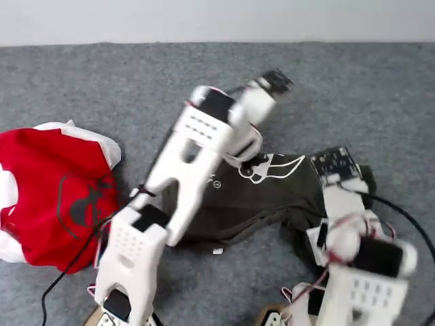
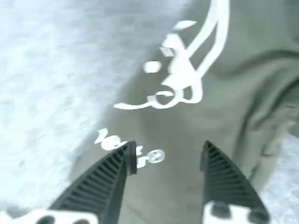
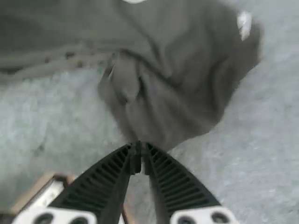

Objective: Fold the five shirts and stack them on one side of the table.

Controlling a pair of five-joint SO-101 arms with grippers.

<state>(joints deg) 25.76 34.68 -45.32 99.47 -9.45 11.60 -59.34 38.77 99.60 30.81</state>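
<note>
Two grippers attend the dark shirt, crumpled, long axis running side to side. Left gripper hangs above its white print, jaws wide apart; right gripper, jaws closed tip to tip, sits at its near right corner.

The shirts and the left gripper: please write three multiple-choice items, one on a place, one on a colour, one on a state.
1. Where does the red shirt lie? A beside the dark shirt, apart; B under it; C on it.
2. The dark shirt's print is: A yellow; B white; C blue.
3. The left gripper is: A shut on cloth; B shut, empty; C open.
Answers: 1 A, grey table shows between them; 2 B, white lines on dark cloth; 3 C, its jaws stand apart.
</note>
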